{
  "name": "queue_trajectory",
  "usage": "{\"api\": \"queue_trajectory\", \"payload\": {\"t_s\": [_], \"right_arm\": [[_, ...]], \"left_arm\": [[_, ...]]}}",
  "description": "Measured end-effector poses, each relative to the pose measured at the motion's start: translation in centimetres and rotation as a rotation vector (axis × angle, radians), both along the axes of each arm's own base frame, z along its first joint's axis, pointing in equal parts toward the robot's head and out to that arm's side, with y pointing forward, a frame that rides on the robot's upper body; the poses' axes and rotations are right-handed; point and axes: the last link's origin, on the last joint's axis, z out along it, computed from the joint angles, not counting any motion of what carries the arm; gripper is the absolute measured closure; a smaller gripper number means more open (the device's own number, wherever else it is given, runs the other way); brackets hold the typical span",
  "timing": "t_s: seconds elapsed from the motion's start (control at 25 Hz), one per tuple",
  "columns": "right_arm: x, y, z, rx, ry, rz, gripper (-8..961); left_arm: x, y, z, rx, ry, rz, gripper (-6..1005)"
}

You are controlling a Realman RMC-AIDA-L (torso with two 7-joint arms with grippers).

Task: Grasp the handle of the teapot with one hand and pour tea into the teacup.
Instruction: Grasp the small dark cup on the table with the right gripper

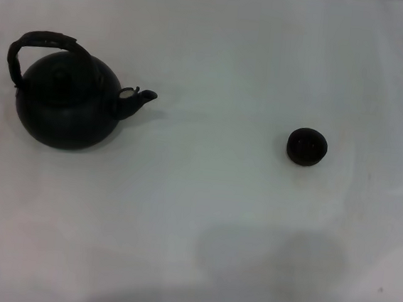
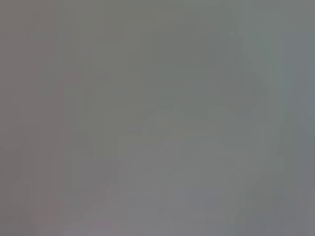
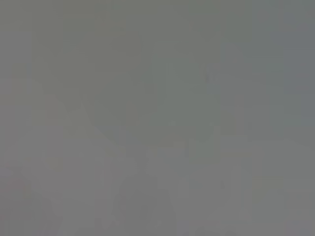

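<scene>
A large round matte black teapot is seen on the left side of the white counter, standing upright. Its short spout is turned to the right, toward a small round black handleless teacup, which is placed well apart on the right side. The dark, rough arched handle is raised over the lid and is leaning a little to the far left.

No claw is shown in the head view, and nothing can be made out in either wrist view. It therefore cannot be told whether the left claw and the right claw are spread or pressed together, and no arm can be placed.

The task is judged as not yet begun: the handle is untouched and the teapot has not been lifted.

For a good grasp, the top of the arch should be approached from above, with the fingers set across the bar and not along it. The left arm is probably better suited, because the teapot is on that side. The bar should be pinched at its middle, so that swinging is limited when the pot is lifted. Afterwards the spout should be brought just above the teacup before any tilting is started, and the tilt should be made slowly, since the cup is small and spilling is likely.
</scene>
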Motion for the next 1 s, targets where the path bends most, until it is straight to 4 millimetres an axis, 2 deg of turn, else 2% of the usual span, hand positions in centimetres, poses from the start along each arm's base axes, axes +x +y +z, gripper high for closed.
{"api": "queue_trajectory", "payload": {"t_s": [0.16,0.28,0.56,0.8,0.96,1.0], "right_arm": [[0.1,0.0,-0.2,-0.011,0.002,-0.011,106],[0.3,-0.1,-0.6,-0.026,0.014,-0.030,105],[0.9,-0.2,-1.0,-0.054,0.032,-0.079,104],[0.9,-0.2,-0.9,-0.035,0.122,-0.086,111],[0.4,0.3,-0.5,-0.010,0.179,-0.065,109],[-0.5,0.9,0.0,0.006,0.208,-0.032,109]], "left_arm": [[0.3,0.7,-1.4,-0.113,0.060,0.005,201],[0.4,1.0,-1.7,-0.141,0.082,0.005,201],[0.6,1.0,-1.3,-0.124,0.086,-0.012,202],[0.5,1.0,-0.8,-0.096,0.079,-0.009,202],[0.3,0.8,-0.5,-0.069,0.063,0.002,201],[0.2,0.7,-0.4,-0.057,0.058,0.003,201]]}}
